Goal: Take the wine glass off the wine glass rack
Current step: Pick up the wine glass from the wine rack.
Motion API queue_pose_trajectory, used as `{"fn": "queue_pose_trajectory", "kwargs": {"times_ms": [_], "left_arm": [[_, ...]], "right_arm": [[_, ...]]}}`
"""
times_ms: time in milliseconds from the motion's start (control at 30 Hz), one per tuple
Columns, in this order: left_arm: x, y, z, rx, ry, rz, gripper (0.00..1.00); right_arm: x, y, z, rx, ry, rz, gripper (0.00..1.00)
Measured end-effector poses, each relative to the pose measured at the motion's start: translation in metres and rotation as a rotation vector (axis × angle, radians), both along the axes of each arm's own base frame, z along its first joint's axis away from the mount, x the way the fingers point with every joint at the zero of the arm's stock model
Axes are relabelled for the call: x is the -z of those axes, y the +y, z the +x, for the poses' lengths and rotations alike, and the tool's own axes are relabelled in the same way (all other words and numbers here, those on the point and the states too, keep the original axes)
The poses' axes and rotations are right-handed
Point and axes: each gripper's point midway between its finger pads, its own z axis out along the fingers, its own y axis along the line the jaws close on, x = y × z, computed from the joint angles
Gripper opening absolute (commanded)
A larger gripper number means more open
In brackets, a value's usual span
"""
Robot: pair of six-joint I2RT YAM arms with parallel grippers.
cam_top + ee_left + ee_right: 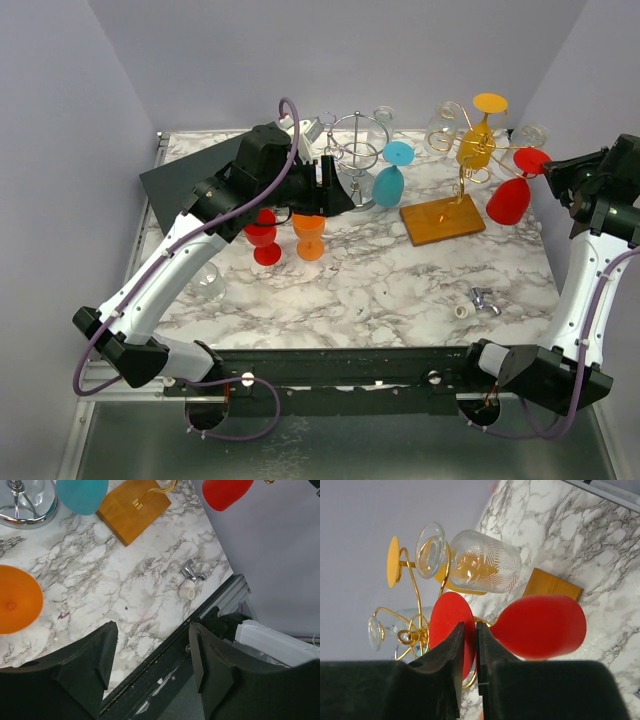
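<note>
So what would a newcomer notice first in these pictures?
The gold rack at the far right, hung with upside-down glasses, draws the eye, above all the red wine glass on its right side. The right hand looks pinched on the edge of that glass's foot. In the middle, the left hand hangs open near an upright orange glass.

I'm driving a robot lab cell here, not a real kitchen. The marble-look table (pixel 400 290) sits boxed in by plain grey walls (pixel 70 150). Two arms (pixel 170 270) bolt to a black rail (pixel 350 362) (purple cables (pixel 88 350) looping loose). The wine glass rack (pixel 442 222) reads as a test prop.
</note>
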Motion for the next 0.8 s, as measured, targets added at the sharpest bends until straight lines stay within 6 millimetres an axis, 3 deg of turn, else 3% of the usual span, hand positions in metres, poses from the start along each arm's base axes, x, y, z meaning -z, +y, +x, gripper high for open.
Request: {"fn": "queue_pose_trajectory", "kwargs": {"times_ms": [300, 800], "left_arm": [[-0.004, -0.001, 0.001, 0.000, -0.007, -0.006, 0.65], [0.001, -0.003, 0.004, 0.001, 0.003, 0.002, 0.65]], "right_arm": [[-0.009, -0.001, 0.002, 0.008, -0.038, 0.001, 0.01], [-0.020, 0.008, -0.016, 0.014, -0.063, -0.011, 0.01]]}}
